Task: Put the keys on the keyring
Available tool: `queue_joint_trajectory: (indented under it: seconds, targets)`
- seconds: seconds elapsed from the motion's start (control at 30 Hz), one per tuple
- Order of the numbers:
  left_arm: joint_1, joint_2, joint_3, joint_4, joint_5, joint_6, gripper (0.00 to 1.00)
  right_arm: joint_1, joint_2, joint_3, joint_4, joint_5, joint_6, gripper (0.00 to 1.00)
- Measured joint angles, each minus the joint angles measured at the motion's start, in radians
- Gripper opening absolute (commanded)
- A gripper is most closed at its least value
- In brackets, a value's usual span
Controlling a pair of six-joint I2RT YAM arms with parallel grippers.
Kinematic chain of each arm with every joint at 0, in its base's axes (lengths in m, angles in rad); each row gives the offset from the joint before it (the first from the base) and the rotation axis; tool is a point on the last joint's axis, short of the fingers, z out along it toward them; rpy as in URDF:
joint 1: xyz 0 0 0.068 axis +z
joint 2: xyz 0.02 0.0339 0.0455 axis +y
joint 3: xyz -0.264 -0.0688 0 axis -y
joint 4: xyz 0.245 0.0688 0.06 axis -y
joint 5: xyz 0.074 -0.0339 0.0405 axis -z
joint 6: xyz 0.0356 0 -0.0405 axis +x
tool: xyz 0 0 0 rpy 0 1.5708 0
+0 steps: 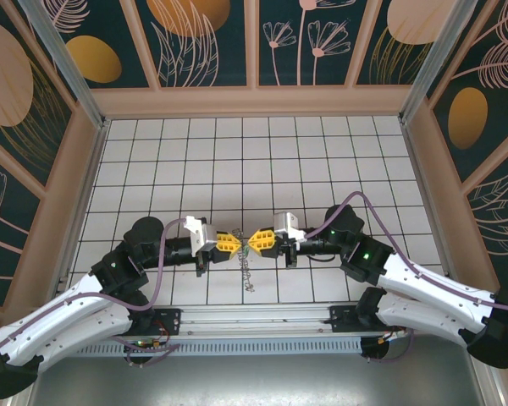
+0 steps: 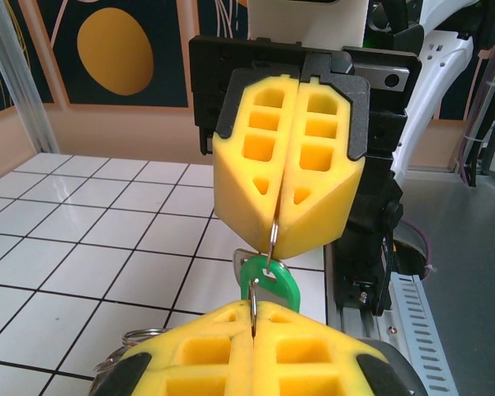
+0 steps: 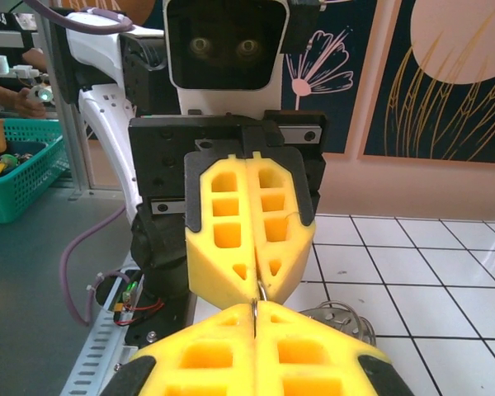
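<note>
Status: both tools closed, nose to nose well above the surface [image 1: 237, 152]. Left tool [image 1: 234, 243] and right tool [image 1: 256, 242] each pinch the same thin wire of the keyring [image 2: 272, 239]. The wire leaves one seam and goes straight into the other, with a short bare span between the tips.

Green key [image 2: 274, 287] hangs on that span, just under the right tool's tip and touching the top edge of my left tool. The wire looks to pass through the key's hole, so my read is that the key is threaded or nearly so. Can't confirm it is wound fully onto the ring.

Silvery loops [image 3: 340, 318] hang in the air just beside the tips, on the far side. Can't tell whether they join the pinched wire.

Handling, my judgement:
- The ring is thin, springy, smooth metal. It is light, but likely to twist or slip out of the yellow pads under a sideways pull.
- Best grip is right at the tips, one tool on each side of the key.
- The key is tiny and light and swings free. Take it by the flat green head if it needs steering.
- Risk: if either tool loosens, the ring springs round and the key slides off the open end. Small, slow moves only.
</note>
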Motion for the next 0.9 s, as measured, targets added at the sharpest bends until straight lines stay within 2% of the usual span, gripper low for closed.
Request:
queue_joint_trajectory:
  seconds: [0.9]
  targets:
    - [0.0,0.0,0.0,0.0,0.001,0.0,0.0,-0.022,0.018,0.0,-0.001,-0.031,0.005,0.0]
